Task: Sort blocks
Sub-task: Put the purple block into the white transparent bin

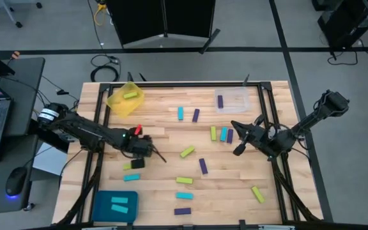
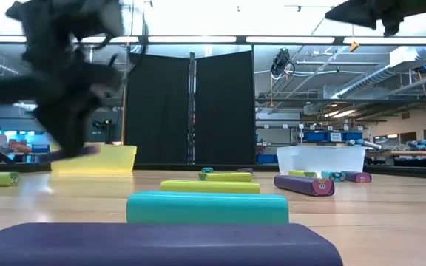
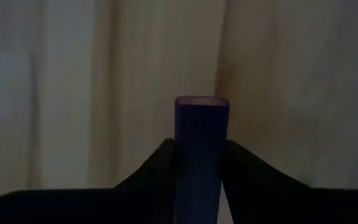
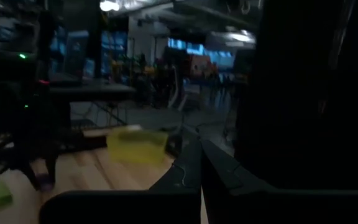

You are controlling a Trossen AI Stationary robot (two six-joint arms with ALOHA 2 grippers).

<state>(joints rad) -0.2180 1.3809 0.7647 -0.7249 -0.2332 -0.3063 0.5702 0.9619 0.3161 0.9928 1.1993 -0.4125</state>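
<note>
The left gripper (image 3: 197,163) pinches a purple block (image 3: 198,149) above the table's (image 1: 165,137) left-centre, so carrying it to the clear tray (image 1: 232,99) comes next, I judge, while the right gripper (image 1: 241,137) waits, jaws pressed together.

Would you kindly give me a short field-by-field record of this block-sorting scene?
left gripper: shut on purple block, above the table's left-centre
right gripper: raised at the table's right, holding nothing visible
yellow tray: one yellow-green block
teal tray: two cyan blocks
clear tray: one purple block
table: loose blocks of all three colours
</note>
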